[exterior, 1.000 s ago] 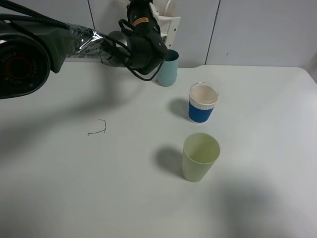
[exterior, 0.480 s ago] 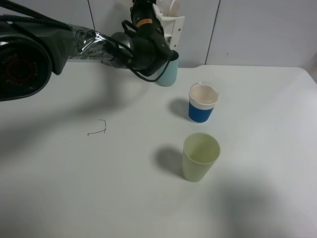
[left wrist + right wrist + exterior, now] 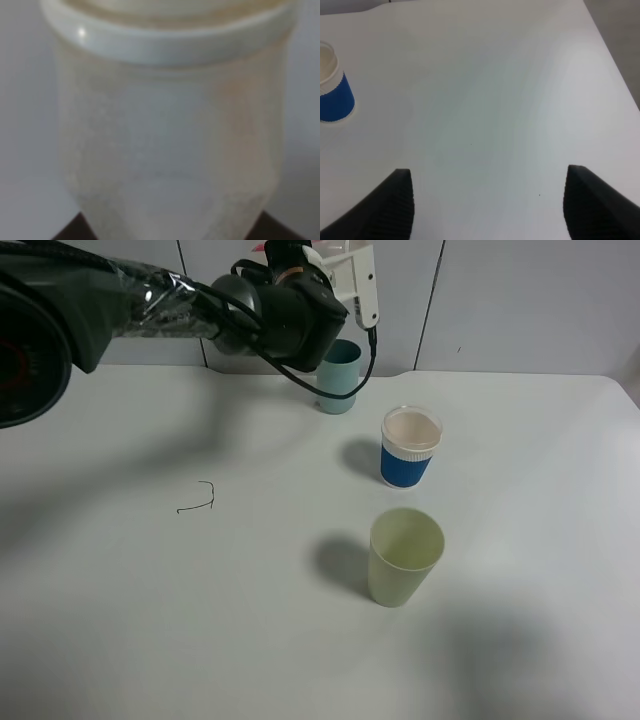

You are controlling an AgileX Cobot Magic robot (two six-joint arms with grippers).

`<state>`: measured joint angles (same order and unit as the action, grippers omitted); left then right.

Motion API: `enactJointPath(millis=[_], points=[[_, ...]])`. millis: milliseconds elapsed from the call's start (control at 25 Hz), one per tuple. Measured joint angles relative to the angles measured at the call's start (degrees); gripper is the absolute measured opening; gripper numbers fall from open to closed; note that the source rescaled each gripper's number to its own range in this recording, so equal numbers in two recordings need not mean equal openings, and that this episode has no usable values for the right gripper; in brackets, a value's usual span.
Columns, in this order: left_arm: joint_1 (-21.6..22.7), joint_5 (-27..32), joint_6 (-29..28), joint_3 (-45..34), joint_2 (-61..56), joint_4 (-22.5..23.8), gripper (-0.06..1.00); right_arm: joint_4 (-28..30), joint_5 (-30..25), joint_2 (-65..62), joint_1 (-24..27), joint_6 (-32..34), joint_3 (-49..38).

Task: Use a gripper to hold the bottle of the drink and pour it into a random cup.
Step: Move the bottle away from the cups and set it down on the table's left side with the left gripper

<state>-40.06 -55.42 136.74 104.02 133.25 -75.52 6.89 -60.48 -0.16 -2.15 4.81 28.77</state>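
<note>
My left gripper point(image 3: 342, 272), black with a white blocky mount, hangs at the back of the table just above and behind the teal cup point(image 3: 339, 376). It is shut on the bottle point(image 3: 165, 125), whose clear, pale body and wide white neck ring fill the blurred left wrist view, with dark fingertips point(image 3: 75, 229) at its sides. Some reddish drink shows in the bottle at the top edge of the exterior high view; none shows in the cup. In the exterior high view the arm hides part of the bottle. My right gripper point(image 3: 487, 210) is open over bare table, with nothing between its fingers point(image 3: 395, 205).
A blue cup with a white rim point(image 3: 409, 447) stands right of the middle, also seen as the blue cup point(image 3: 332, 90) in the right wrist view. A pale yellow-green cup point(image 3: 403, 556) stands nearer the front. A small dark wire point(image 3: 198, 499) lies at the left. The wall is close behind the teal cup.
The left arm has turned at the back of the table. Its white mount has swung up and to the right, and more of the teal cup now shows.
</note>
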Motion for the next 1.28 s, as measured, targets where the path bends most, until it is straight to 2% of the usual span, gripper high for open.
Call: enactJointPath(millis=[240,480,560,800,1040,1280], points=[[0.00,5.65,-5.11,0.00,-5.92,-9.46,0.00,0.00,0.00,0.00,0.00,0.00,0.00],[0.79,11.54,-6.03,0.00,-10.98,-21.02,0.00,0.00,0.00,0.00,0.00,0.00,0.00],[0.96,11.92,-6.15,0.00,-12.14,-22.80,0.00,0.00,0.00,0.00,0.00,0.00,0.00],[2.72,14.41,-6.19,-3.96,-17.65,-23.69,0.00,0.00,0.00,0.00,0.00,0.00,0.00],[6.24,24.20,-7.54,-15.65,-27.25,-23.86,0.00,0.00,0.00,0.00,0.00,0.00,0.00],[10.76,34.72,-14.47,-29.09,-36.74,-23.86,0.00,0.00,0.00,0.00,0.00,0.00,0.00]])
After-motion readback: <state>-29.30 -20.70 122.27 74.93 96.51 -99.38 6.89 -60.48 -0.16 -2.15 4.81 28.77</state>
